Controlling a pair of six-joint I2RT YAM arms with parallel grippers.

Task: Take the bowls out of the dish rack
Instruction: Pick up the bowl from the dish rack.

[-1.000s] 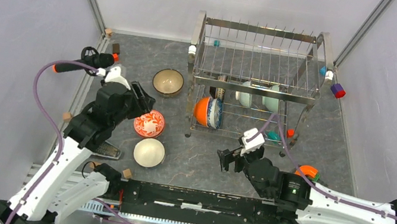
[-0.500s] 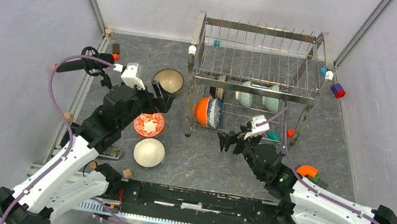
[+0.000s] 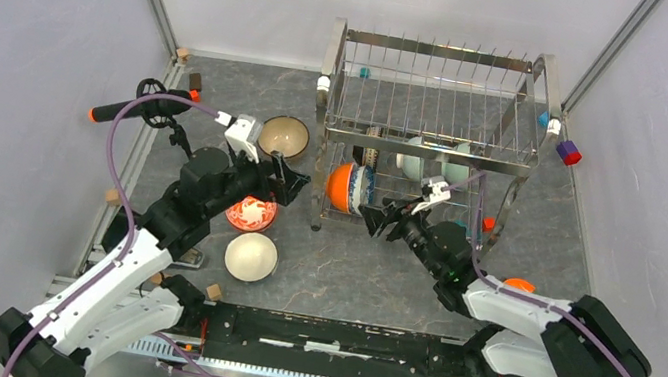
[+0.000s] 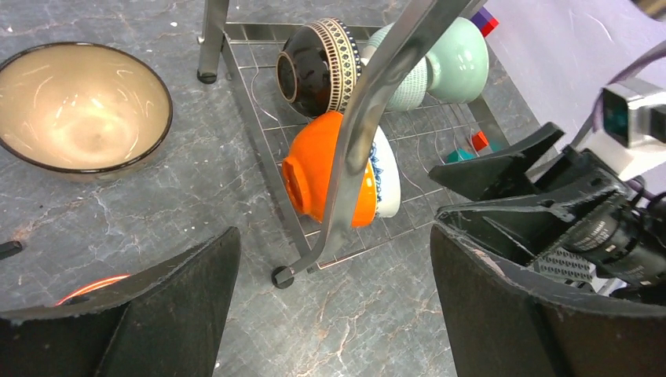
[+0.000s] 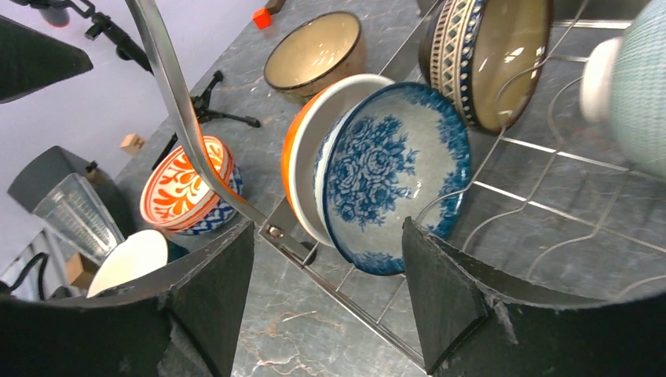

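Note:
The dish rack (image 3: pixel 426 127) stands at the back. Its lower tier holds an orange bowl (image 3: pixel 338 185) and a blue-and-white bowl (image 3: pixel 363 191) side by side, a dark patterned bowl (image 3: pixel 371 150) and pale green bowls (image 3: pixel 458 168) behind. My left gripper (image 3: pixel 296 180) hangs open beside the rack's front left leg (image 4: pixel 369 118), with the orange bowl (image 4: pixel 314 169) ahead of it. My right gripper (image 5: pixel 326 306) is open, low in front of the blue-and-white bowl (image 5: pixel 393 173). Its fingers straddle the lower rim without touching it.
Three bowls sit on the table left of the rack: tan with a dark rim (image 3: pixel 282 137), red patterned (image 3: pixel 250 213), white (image 3: pixel 250 256). The two grippers are close together at the rack's front left corner. A small tripod (image 3: pixel 146 103) lies far left.
My left gripper moved from over the red patterned bowl and swung right to the rack's leg, opening wider. The right arm moved back and slightly left to the blue-and-white bowl, its fingers narrowing slightly.

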